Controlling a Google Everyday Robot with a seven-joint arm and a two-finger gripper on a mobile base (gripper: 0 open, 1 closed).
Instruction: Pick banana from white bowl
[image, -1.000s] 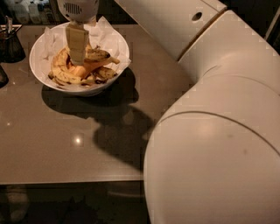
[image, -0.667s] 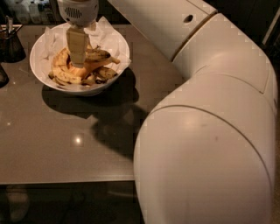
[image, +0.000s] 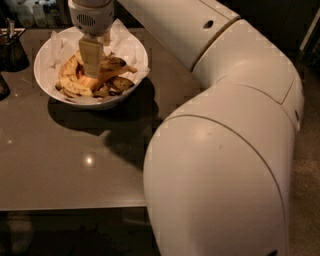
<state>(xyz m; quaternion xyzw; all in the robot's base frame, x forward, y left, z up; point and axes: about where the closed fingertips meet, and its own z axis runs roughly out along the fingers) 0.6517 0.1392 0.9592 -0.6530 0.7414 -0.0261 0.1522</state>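
Claw sits within white bowl rim, above banana; its grip unclear.

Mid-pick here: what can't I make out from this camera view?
Camera view:
Banana: partly hidden behind the claw, which is down in the white bowl; grasp unclear.
Dark container: cut off by the left edge.
Table, right side: hidden by the arm.

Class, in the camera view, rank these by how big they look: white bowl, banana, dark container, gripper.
1. white bowl.
2. gripper, reaching down into the bowl over the banana.
3. Banana, though partly hidden.
4. Dark container.
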